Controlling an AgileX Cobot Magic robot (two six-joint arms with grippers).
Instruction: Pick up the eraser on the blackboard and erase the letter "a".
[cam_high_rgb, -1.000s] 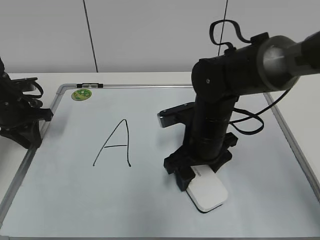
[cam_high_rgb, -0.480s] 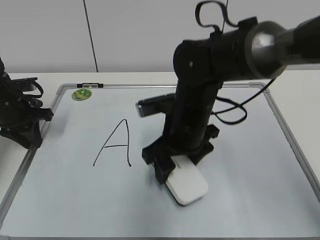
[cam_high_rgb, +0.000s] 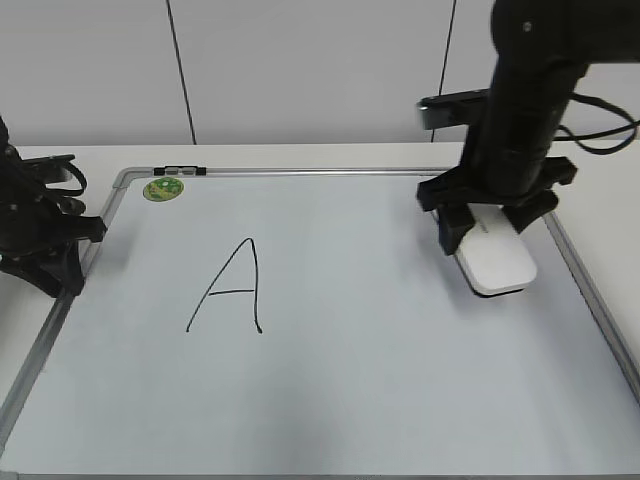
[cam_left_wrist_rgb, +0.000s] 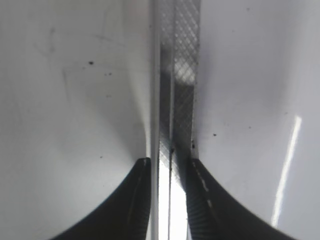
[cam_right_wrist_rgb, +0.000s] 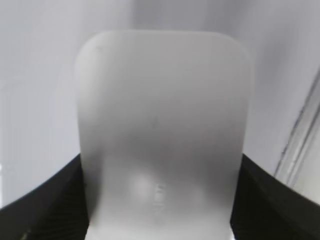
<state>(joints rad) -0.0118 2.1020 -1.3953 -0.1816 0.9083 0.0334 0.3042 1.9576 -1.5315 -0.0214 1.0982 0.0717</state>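
Note:
The blackboard (cam_high_rgb: 380, 340) lies flat on the table. My right gripper (cam_high_rgb: 487, 232) is shut on the white eraser (cam_high_rgb: 495, 262) and holds it over the board's right side, close to the right frame. In the right wrist view the eraser (cam_right_wrist_rgb: 162, 120) fills the space between the jaws (cam_right_wrist_rgb: 162, 200). No small letter "a" shows on the board; only a large capital "A" (cam_high_rgb: 232, 290) is written left of the middle. My left gripper (cam_high_rgb: 60, 255) sits at the board's left edge, with its jaws (cam_left_wrist_rgb: 169, 162) partly open over the metal frame (cam_left_wrist_rgb: 175, 75).
A round green magnet (cam_high_rgb: 162, 188) sticks near the board's far left corner. A small black clip (cam_high_rgb: 180, 170) sits on the top frame beside it. White table shows on both sides of the board, and a pale wall stands behind.
My right arm has carried the eraser from the board's lower middle, first a little left, then up and far right to the right frame. The left gripper has not moved.

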